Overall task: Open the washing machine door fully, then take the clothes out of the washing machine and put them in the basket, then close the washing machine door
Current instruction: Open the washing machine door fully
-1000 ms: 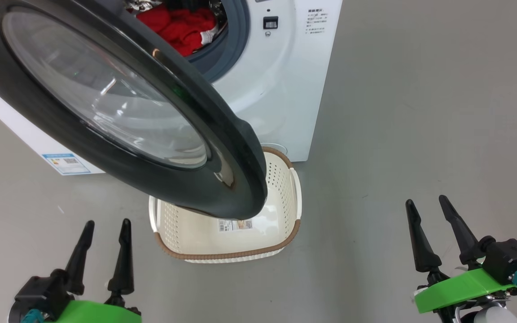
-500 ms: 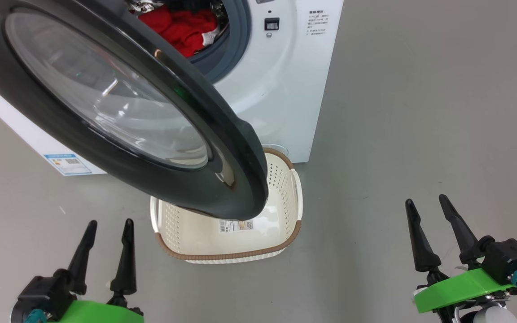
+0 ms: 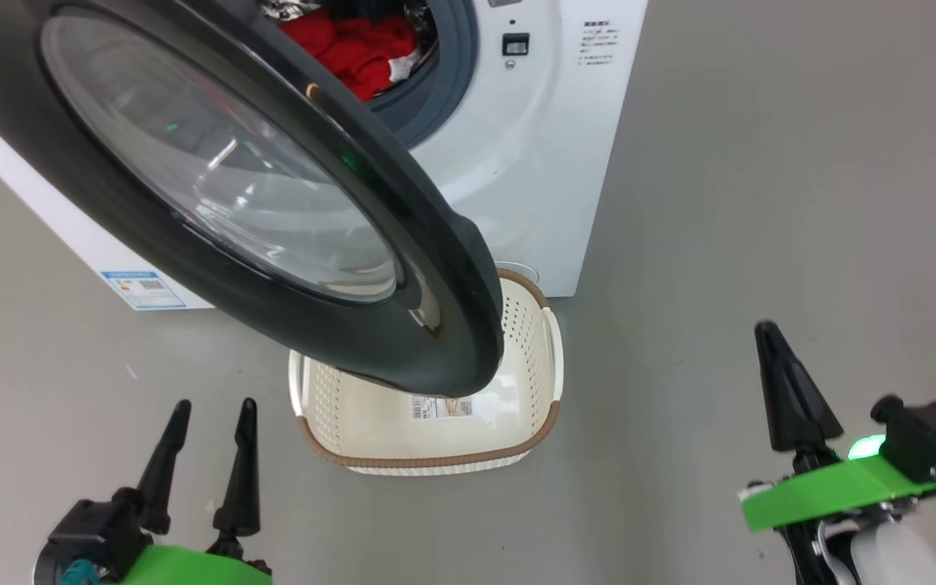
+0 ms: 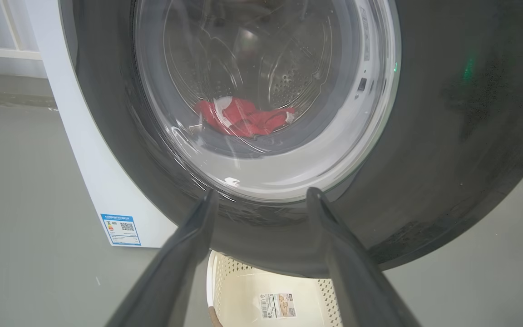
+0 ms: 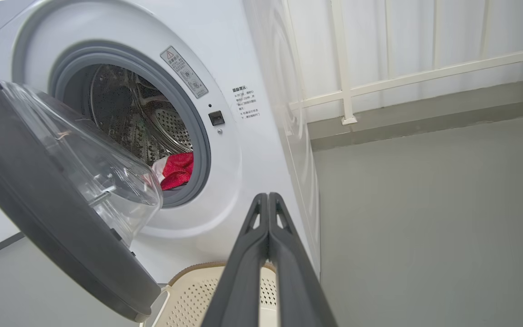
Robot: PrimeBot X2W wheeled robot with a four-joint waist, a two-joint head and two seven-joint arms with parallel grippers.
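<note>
I judge that I am on the first step. The washing machine door [image 3: 232, 187] stands only part-way open, swung out from the washing machine [image 3: 517, 162] so that its black rim hangs over the back of the basket [image 3: 435, 459] on the floor. The clothes [image 3: 354, 49] lie red in the bottom of the drum, behind the door, and the basket is empty. My right claw [image 3: 767, 329] is pressed shut on nothing, its two fingers together like one blade, low and well apart to the right of the door's free edge. My left claw [image 3: 216, 406] is spread wide and empty, well above the floor, in front of the door's outer face and just left of the basket. The next move, as I read it, calls for bringing the shut right claw in behind the free edge, against the inner side, and pushing the door round to my left until the drum mouth is clear, without knocking the basket below.
</note>
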